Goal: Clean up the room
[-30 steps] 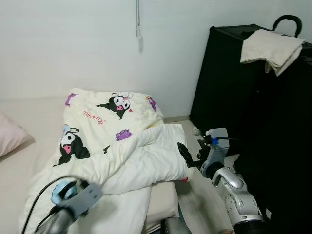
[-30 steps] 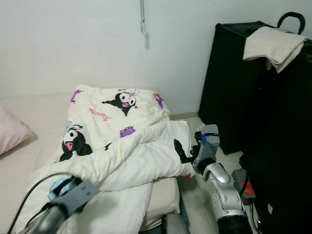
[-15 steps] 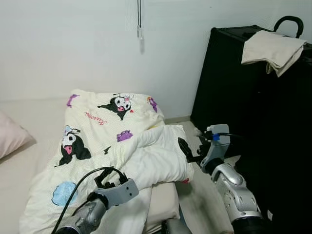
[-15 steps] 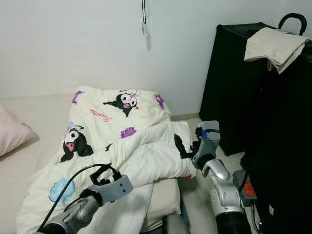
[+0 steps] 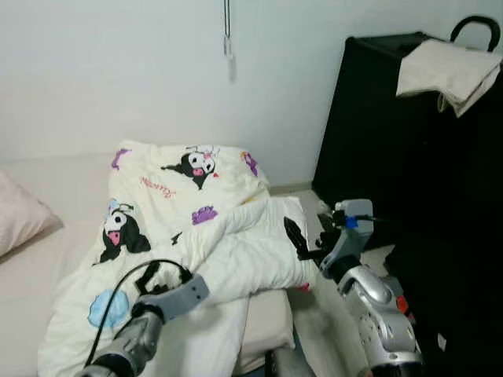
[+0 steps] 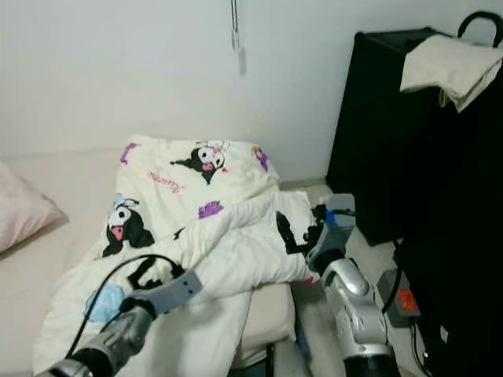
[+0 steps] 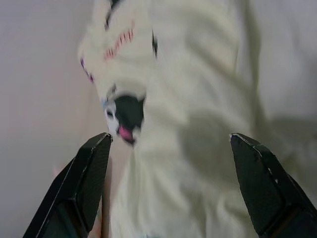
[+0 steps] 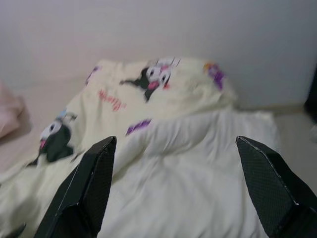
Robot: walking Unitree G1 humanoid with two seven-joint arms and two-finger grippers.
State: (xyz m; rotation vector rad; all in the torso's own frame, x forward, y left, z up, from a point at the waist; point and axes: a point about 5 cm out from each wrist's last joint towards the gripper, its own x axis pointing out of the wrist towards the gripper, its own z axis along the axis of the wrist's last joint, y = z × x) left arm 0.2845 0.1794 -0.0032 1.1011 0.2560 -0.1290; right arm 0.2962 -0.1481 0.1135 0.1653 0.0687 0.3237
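A: What's the biggest thing here?

B: The bed (image 5: 31, 271), a pale mattress ahead of both grippers. A crumpled cream blanket (image 5: 204, 236) with cartoon prints lies heaped across it, directly under and ahead of both grippers.

A: And to the side?

B: A tall black cabinet (image 5: 393, 149) stands beyond the right gripper, on its outer side, with a folded beige cloth (image 5: 448, 71) on top. A pink pillow (image 5: 20, 220) lies well off to the left gripper's outer side.

A: Where are the grippers?

B: The right gripper (image 5: 295, 239) sits at the blanket's near corner, its fingers spread wide apart in the wrist view, nothing between them. I can't tell whether it touches the fabric. The left gripper (image 5: 157, 279) hovers above the blanket's lower part, fingers also wide apart and empty.

A: Anything smaller?

B: A thin cord (image 5: 227, 31) hangs down the white wall, far beyond both grippers.
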